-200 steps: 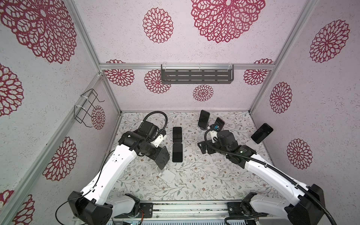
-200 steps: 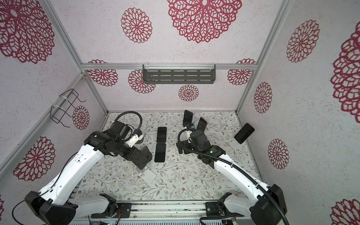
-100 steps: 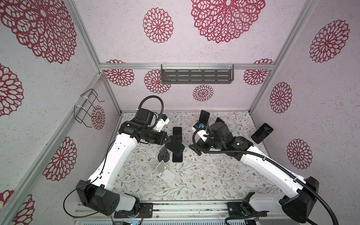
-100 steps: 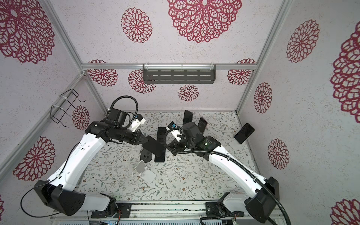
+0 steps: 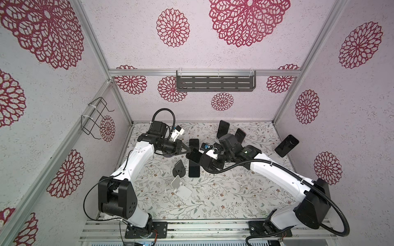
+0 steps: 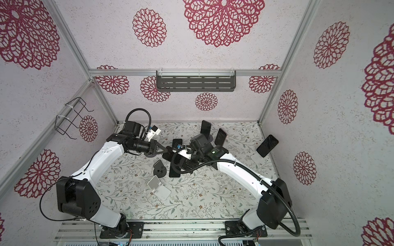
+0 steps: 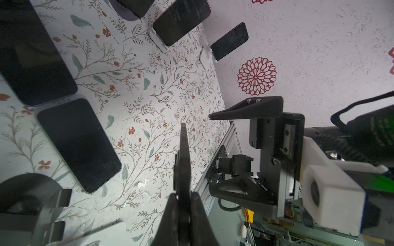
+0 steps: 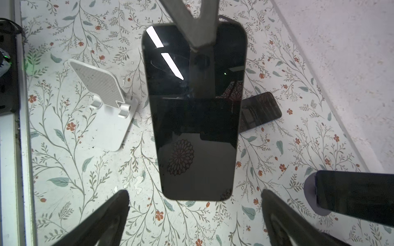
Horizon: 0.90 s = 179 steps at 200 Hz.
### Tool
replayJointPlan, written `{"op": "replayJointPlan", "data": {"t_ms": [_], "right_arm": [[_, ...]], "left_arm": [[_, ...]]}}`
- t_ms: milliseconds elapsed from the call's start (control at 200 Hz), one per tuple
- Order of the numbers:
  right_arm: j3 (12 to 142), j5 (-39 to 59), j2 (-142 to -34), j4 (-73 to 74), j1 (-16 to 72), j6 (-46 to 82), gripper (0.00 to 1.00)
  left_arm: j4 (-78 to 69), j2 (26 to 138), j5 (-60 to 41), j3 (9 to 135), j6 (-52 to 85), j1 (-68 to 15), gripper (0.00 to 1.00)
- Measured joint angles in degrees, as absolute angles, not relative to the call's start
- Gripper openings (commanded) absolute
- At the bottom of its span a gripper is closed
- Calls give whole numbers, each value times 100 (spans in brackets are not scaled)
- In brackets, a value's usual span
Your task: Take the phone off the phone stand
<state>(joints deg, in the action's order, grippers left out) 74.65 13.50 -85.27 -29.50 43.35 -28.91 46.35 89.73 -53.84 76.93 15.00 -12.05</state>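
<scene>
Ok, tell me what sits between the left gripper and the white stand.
The empty black stand, in both top views, between the left gripper, shut on the phone, and the white stand.

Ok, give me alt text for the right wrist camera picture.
A glossy black phone, pinched at one end by the left claw, is held above the floral-patterned table, facing the open right claw. An empty white folding phone stand sits nearby.

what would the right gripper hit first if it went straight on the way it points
The phone held by the shut left gripper. It sits ahead of the open right gripper, lined up between its jaws; depth is hard to judge.
</scene>
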Motion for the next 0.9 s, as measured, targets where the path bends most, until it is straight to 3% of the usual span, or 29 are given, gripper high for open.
{"op": "replayJointPlan", "data": {"t_ms": [570,696,896], "right_arm": [[8447,1686,-9736,-3085,4298,-3251,97],[8532,1737,-9780,-3094,4285,-3203,81],[8571,1826,-9782,-3103,4283,-3181,66]], "left_arm": [[4180,9006,-5734,7594,1769,-1205,0],[4163,9024,-5732,7594,1772,-1205,0],[4093,9083,-5732,7592,1769,-1194,0]]}}
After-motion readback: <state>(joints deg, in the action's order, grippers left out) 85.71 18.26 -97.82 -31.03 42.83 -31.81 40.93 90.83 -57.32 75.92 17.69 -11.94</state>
